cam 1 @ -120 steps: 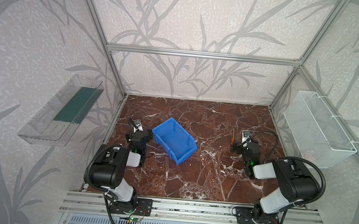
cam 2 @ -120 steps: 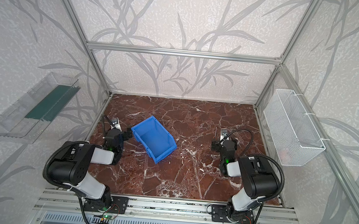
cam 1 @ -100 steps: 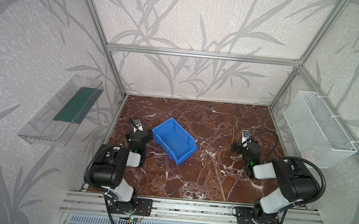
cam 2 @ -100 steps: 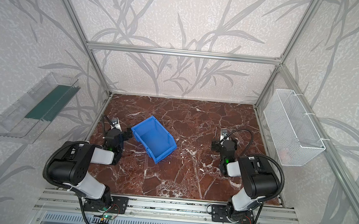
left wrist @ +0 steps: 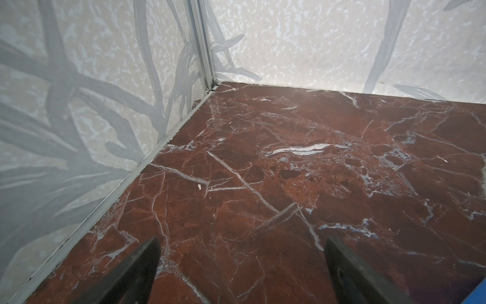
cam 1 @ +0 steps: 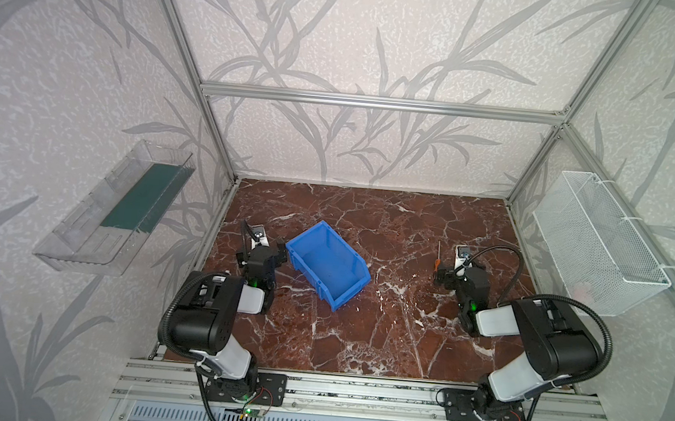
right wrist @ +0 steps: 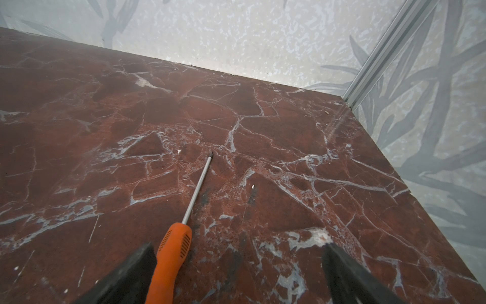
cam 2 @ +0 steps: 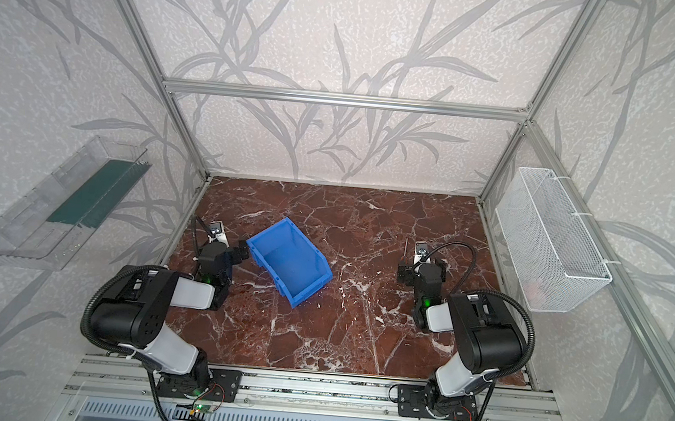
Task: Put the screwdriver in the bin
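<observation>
Your right gripper [right wrist: 238, 247] stands wide open and empty, so centre it over the screwdriver [right wrist: 178, 237], lying at lower left just beside one finger, before closing and carrying to the mid-frame bin [cam 1: 325, 260].

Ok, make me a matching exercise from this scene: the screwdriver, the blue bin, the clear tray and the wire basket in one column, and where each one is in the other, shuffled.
Things:
1. screwdriver
2. blue bin
3. clear tray
4. wire basket

Places:
A. hung on the right wall
B. on the marble floor, beside the left gripper
C. hung on the left wall
D. flat on the floor between the open jaws of the right gripper

Pairs: 1-D, 2-B, 3-C, 4-A.
</observation>
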`<state>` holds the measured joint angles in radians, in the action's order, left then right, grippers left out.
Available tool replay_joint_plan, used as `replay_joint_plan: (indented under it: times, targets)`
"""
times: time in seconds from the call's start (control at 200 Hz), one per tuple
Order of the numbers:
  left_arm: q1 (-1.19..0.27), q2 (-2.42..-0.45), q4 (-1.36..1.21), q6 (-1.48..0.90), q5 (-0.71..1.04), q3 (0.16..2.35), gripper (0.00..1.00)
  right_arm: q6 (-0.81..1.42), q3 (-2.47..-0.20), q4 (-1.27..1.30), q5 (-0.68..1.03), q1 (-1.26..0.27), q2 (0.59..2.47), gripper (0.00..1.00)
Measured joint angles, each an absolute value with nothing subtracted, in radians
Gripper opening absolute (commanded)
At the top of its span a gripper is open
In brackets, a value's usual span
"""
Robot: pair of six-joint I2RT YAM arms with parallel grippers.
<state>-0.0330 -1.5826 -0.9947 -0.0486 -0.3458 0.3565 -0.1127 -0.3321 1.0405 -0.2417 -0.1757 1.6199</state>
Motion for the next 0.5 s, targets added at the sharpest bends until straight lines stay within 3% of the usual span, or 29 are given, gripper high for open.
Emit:
replay_joint_plan:
  times: [0.5]
  targets:
    - [-0.030, -1.543, -1.042, -0.068, -0.374, 0.297, 0.99, -0.106, -0.320, 1.037, -0.266, -0.178, 1.579, 0.99]
